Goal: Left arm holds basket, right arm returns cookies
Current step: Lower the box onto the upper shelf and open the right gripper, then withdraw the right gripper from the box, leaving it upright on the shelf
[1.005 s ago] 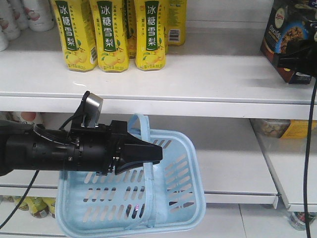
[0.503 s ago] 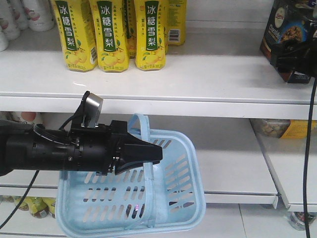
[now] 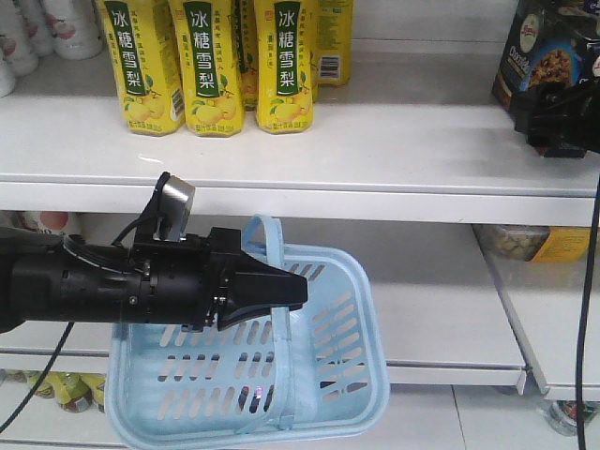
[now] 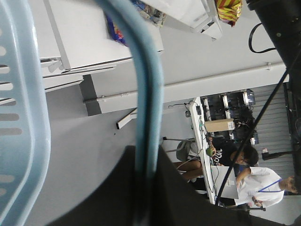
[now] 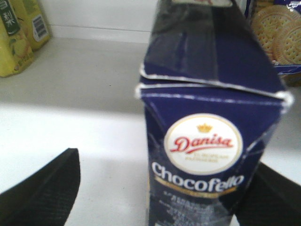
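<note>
My left gripper [image 3: 281, 292] is shut on the arched handle [image 3: 267, 234] of the light blue basket [image 3: 328, 375], which hangs below it in front of the lower shelf. In the left wrist view the handle [image 4: 148, 94] runs down between the dark jaws of my left gripper [image 4: 146, 155]. The navy "Chocofello" cookies box [image 3: 544, 47] stands on the upper shelf at the far right. My right gripper [image 3: 558, 117] is in front of its lower part. The right wrist view shows the cookies [image 5: 207, 141] between the fingers of my open right gripper [image 5: 164, 162]: it is close against the right finger, with a wide gap to the left finger.
Yellow drink cartons [image 3: 211, 66] stand in a row on the upper shelf [image 3: 375, 150], left of the cookies. White bottles [image 3: 37, 28] are at the top left. A cracker package [image 5: 277, 37] sits just behind the box. Snack packs [image 3: 534, 242] lie under the shelf at the right.
The cookies box has stayed about as it was on the shelf, and my right gripper has shifted slightly in front of it. The left arm and basket have not moved.
</note>
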Robot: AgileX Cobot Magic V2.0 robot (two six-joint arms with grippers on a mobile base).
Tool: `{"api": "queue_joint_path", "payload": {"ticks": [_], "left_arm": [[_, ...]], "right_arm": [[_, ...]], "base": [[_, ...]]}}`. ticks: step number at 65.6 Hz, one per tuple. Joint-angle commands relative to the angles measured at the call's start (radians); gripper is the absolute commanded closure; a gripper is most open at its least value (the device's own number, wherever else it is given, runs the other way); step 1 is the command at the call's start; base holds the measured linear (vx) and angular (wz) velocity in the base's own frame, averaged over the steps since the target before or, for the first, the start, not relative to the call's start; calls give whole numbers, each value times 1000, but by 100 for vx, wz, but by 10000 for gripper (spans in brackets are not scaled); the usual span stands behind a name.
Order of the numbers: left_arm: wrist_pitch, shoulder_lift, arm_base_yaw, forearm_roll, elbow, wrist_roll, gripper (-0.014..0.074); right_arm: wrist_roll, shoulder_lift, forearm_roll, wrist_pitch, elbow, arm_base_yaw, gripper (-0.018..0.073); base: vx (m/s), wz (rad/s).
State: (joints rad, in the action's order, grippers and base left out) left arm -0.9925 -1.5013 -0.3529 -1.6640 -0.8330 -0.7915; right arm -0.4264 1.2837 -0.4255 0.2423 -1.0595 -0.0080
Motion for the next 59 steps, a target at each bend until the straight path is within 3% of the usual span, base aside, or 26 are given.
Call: {"api": "queue_joint_path", "payload": {"ticks": [1,17,32,41,59], "left_arm": [[-53,41,-4,-109,-34,-7,599],[-53,41,-4,-109,-34,-7,599],[-53,41,-4,-109,-34,-7,599],[-53,41,-4,-109,-34,-7,599],[-53,41,-4,-109,-34,-7,599]], "right_arm": [[-5,-48,5,-45,-36,-4,-18],[20,-86,6,22,-36,-64,-18],[16,-163,31,117,-36,-66,-13],[16,-246,46,105,8,-66,5],[16,-420,186,161,113,-66,23]], "base": [[0,0],[0,0],[0,0],[0,0],[0,0]]}}
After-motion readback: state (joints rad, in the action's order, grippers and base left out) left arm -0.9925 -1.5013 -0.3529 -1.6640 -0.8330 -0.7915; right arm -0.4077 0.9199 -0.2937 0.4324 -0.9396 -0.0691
